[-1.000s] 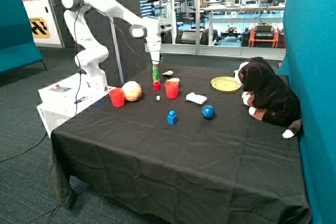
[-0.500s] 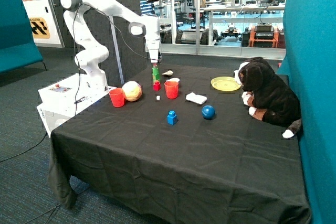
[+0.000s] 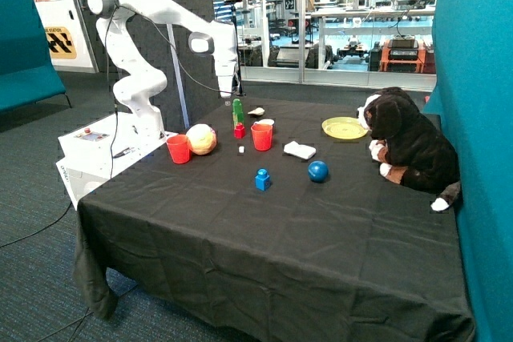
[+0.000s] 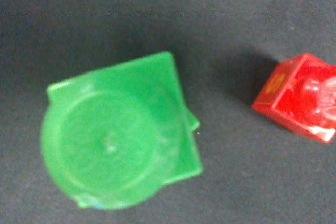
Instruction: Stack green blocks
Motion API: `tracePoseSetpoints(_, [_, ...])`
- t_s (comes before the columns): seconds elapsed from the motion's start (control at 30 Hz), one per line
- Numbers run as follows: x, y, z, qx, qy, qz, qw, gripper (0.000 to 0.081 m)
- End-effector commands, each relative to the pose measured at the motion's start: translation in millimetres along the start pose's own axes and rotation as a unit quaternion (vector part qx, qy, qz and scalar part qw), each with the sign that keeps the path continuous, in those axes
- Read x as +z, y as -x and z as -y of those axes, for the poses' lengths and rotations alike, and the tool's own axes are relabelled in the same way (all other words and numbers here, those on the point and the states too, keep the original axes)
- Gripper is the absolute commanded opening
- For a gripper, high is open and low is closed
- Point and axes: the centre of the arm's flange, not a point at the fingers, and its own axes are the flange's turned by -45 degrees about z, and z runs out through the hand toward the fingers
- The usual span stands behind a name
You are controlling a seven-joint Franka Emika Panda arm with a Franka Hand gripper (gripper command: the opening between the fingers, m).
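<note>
The gripper (image 3: pixel 231 94) had lifted clear of the green blocks (image 3: pixel 237 112), finger spread impossible to tell, leaving the stack apparently finished

So the white arm's gripper (image 3: pixel 228 90) is hanging in the air just above the green blocks (image 3: pixel 237 111), not touching them. They're stacked in a skinny upright tower, and right at its foot sits a small red block (image 3: pixel 239 130). Just beyond the tower from the gripper there's a red cup (image 3: pixel 262 136) on the black tabletop (image 3: pixel 272 238). Below the gripper, off to the other side, are a yellowish ball (image 3: pixel 201 138) and a second red cup (image 3: pixel 178 149). Closer to me, well away from the gripper: a blue block (image 3: pixel 262 179) and a blue ball (image 3: pixel 318 171). Far side has a yellow plate (image 3: pixel 345 127) and a plush dog (image 3: pixel 405 146).
</note>
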Motion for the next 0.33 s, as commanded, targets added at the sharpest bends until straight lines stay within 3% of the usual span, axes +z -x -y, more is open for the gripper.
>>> tracePoseSetpoints(0.0, [0.0,-11.6,-14.3,0.01,0.00157,-0.0022,0.9999,0.0745])
tracePoseSetpoints(0.3, [-2.4,-31.2,-7.6,-0.015,0.00162,-0.0022,0.9999,0.0746])
